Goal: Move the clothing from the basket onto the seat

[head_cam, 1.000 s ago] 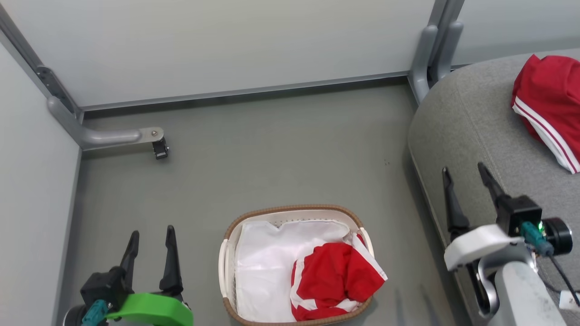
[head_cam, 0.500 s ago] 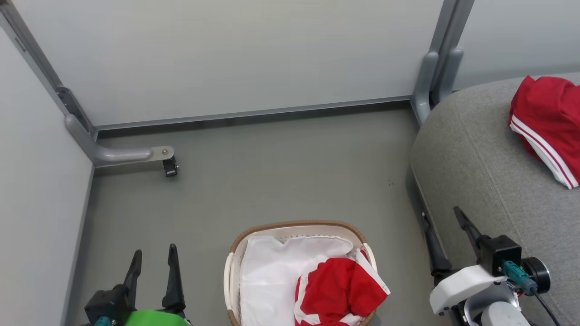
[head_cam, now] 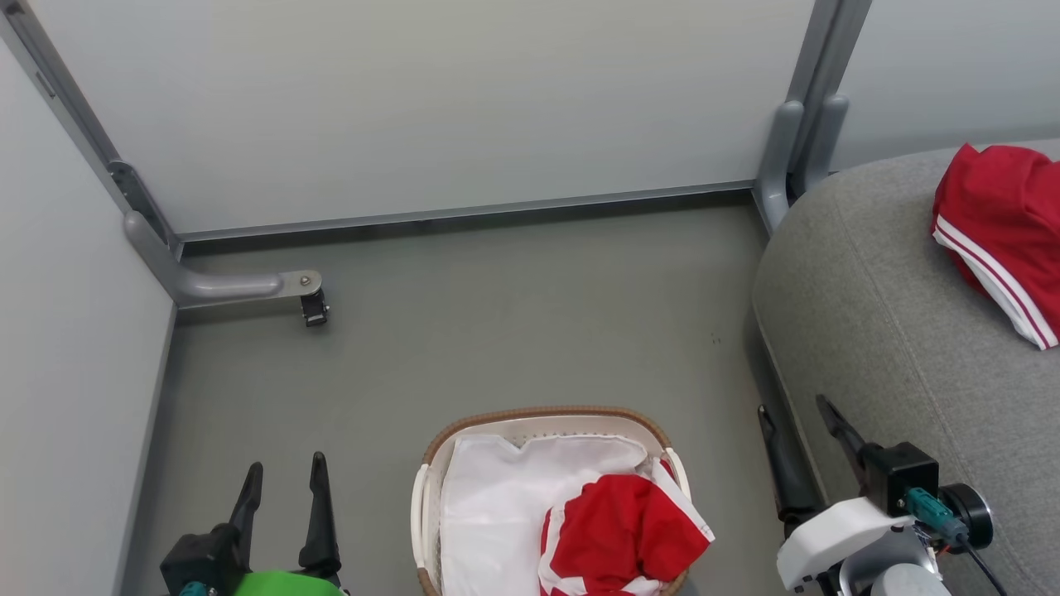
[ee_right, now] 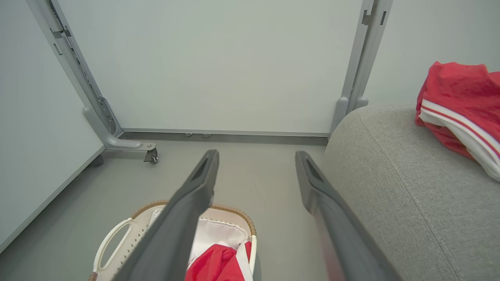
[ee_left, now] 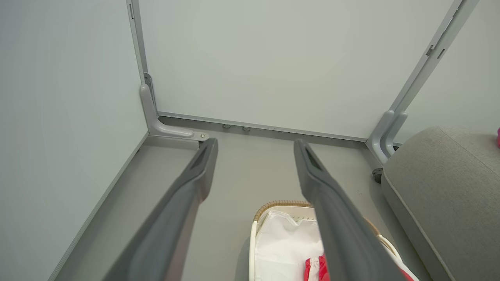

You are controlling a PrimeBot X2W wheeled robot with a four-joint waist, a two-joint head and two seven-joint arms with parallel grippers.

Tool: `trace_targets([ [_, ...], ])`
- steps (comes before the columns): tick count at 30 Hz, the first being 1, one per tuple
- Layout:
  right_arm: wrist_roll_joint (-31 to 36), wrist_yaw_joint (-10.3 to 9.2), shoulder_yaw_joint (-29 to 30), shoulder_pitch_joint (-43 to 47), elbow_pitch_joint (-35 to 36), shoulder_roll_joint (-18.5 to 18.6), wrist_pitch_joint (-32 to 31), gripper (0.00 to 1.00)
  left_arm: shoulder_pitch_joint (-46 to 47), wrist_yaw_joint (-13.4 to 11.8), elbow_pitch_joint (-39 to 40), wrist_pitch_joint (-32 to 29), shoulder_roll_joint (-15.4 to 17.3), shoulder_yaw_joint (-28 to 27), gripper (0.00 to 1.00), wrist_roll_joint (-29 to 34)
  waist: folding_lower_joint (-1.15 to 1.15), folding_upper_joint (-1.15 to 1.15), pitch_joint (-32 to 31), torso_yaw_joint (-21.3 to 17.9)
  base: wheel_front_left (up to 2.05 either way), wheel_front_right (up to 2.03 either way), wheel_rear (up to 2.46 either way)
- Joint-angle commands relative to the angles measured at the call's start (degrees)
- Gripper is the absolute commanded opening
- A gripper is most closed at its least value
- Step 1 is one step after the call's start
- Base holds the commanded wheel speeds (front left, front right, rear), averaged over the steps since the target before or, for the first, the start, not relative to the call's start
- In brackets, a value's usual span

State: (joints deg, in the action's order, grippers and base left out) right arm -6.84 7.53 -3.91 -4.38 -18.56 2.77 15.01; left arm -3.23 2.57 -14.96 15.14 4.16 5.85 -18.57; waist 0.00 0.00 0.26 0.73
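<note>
Scene: a look down from the head at a grey floor (head_cam: 513, 331), with an oval white basket (head_cam: 546, 411) at bottom centre and a large grey seat (head_cam: 869, 314) on the right.

Where the clothing is: one red garment (head_cam: 621, 530) with white trim lies bunched in the right half of the basket. It spills over the right rim and sits on a white liner sheet (head_cam: 489, 505). A second red garment (head_cam: 994, 215) already rests on the seat, well apart from the basket.

Key relation: the red garment in the basket lies to the left of the right gripper (head_cam: 792, 406) and lower down, with a strip of floor between them. This looks like the nearer arm. The bundle is crumpled, with no clear long axis.

Right gripper: fingers spread wide, holding nothing, just beside the seat's edge and apparently clear of it.

Left gripper (head_cam: 286, 463): fingers parted, empty, over the floor to the left of the basket and farther from the garment.

Likely next step: a reach forward and rightward toward the basket with the left gripper.
</note>
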Motion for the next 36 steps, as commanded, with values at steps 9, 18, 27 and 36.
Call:
trace_targets([
  [9,-0.14,-0.08,-0.06,-0.32,-0.32,0.22,0.25,1.0,-0.34,0.99,-0.65,0.01,-0.6,-0.79,1.0,0.87,0.0,0.0,0.12,-0.01,0.0,0.0,0.0],
  [18,0.38,-0.08,-0.06,-1.15,0.06,0.22,0.25,1.0,0.56,1.42,-0.58,0.01,-0.79,-1.18,1.0,1.38,0.0,0.0,1.53,0.02,0.0,0.0,0.0],
  [27,2.11,-0.08,2.81,-5.04,2.7,0.23,0.24,1.0,8.51,2.67,-1.61,0.0,0.43,0.65,1.0,3.56,0.0,0.0,8.67,-0.26,0.0,0.0,0.0],
  [36,4.05,-0.08,7.52,-12.4,6.62,0.22,0.2,1.0,25.11,4.01,-7.65,-3.05,0.76,6.74,1.0,6.26,0.0,0.0,21.59,-2.51,0.0,0.0,0.0],
])
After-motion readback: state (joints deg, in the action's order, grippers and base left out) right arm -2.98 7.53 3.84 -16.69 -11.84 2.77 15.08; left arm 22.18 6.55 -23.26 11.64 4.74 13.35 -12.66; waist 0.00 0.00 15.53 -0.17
